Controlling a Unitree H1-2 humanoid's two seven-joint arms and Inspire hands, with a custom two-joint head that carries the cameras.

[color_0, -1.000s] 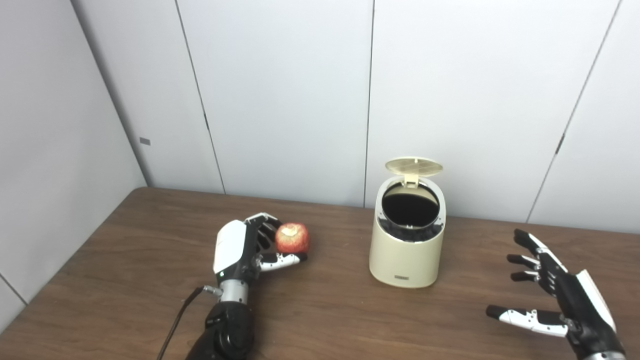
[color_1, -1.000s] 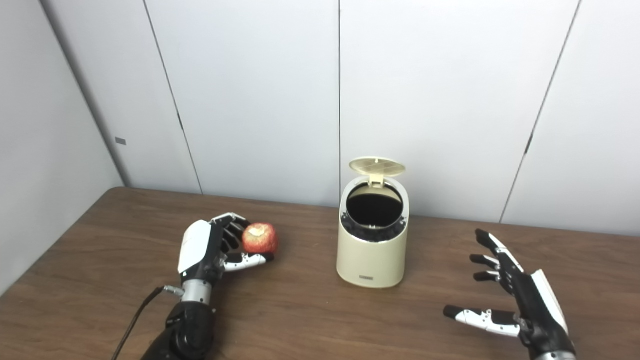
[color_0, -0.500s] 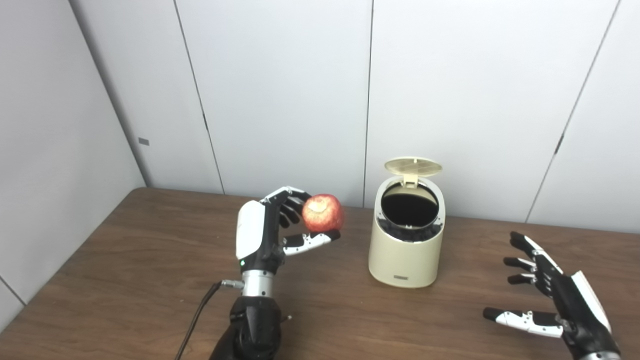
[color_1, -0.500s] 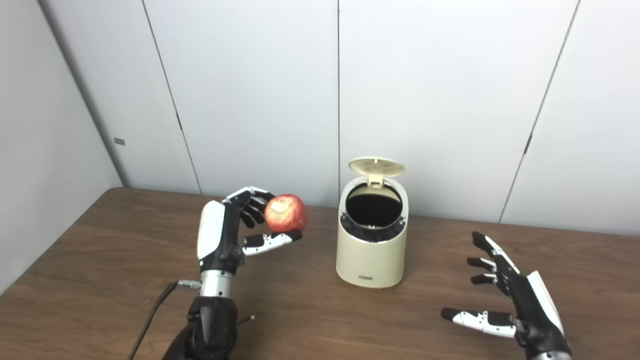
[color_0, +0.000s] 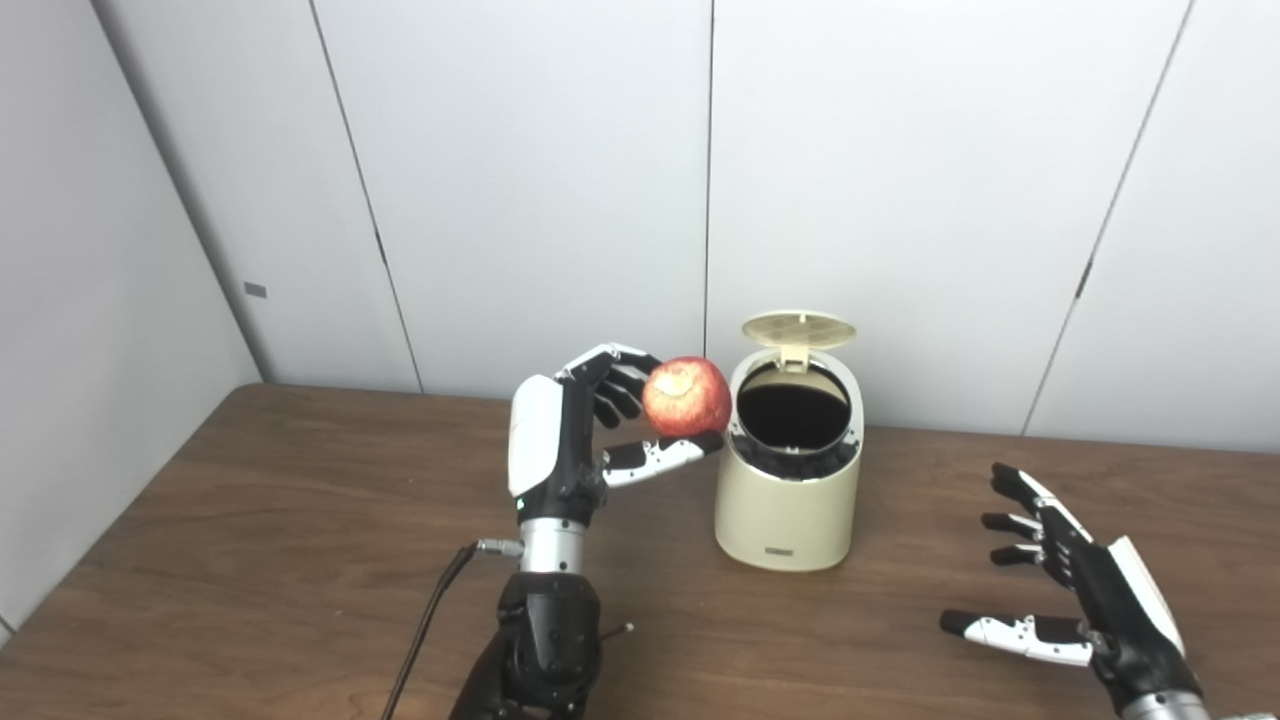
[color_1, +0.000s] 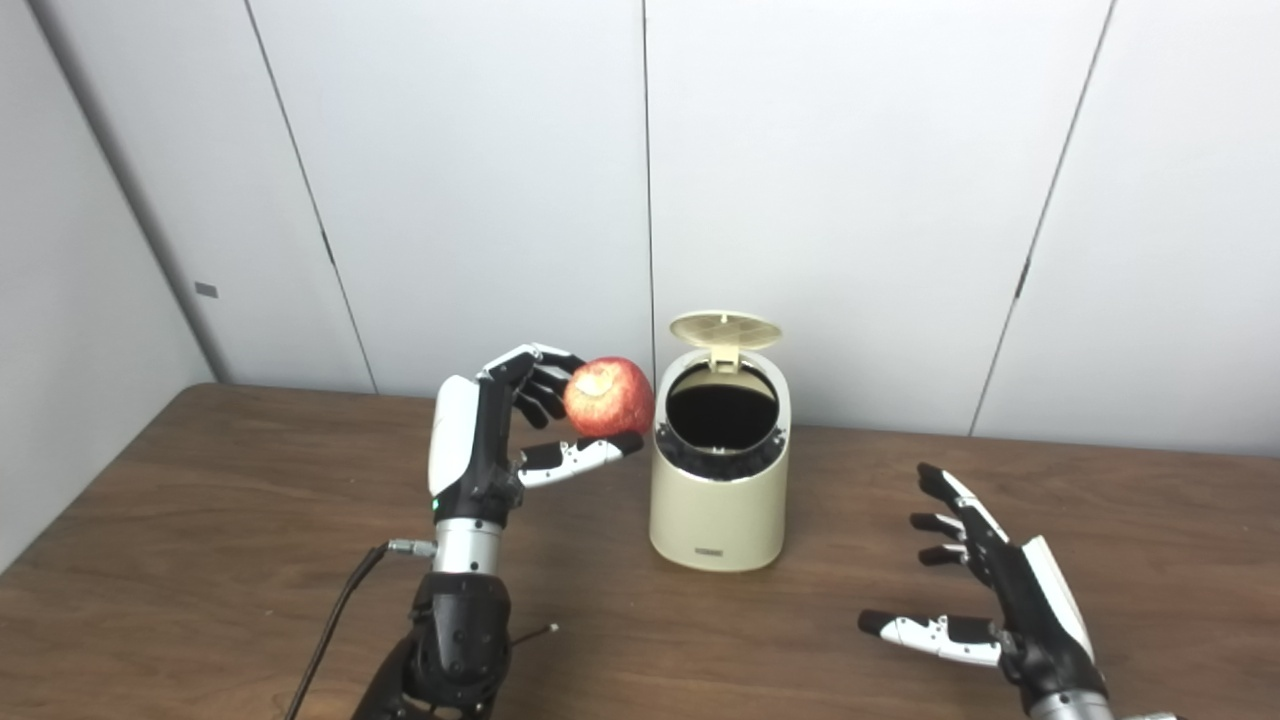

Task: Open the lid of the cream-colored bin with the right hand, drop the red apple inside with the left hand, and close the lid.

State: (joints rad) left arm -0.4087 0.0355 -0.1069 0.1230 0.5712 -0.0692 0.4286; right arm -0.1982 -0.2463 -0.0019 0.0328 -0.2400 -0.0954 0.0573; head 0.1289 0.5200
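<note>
- The red apple point(color_0: 686, 395) sits in my left robot hand point(color_0: 575, 440), pinched between my fingers point(color_0: 610, 362) above and my thumb point(color_0: 662, 457) below, so that robot hand is clamped on the fruit
- The apple is raised off the tabletop point(color_0: 280, 520), just left of the bin's rim and about level with its opening; its pale stem end faces the cameras
- The cream-colored bin point(color_0: 790, 480) stands upright on the tabletop, in the middle and near the back wall point(color_0: 540, 180)
- Its lid point(color_0: 798, 329) is flipped up at the rear hinge, showing its ribbed underside, and the round mouth below is dark inside
- A small dark label sits low on the front of the bin
- My left forearm rises nearly upright from the bottom edge, white back of the robot hand facing left, with a black cable point(color_0: 425, 630) trailing down from the wrist
- My right robot hand point(color_0: 1085, 590) hovers low at the right, well apart from the bin, holding nothing, fingers spread and thumb stretched out to the left
- The tabletop is dark brown wood grain, and pale grey panels close the scene behind and to the left
</note>
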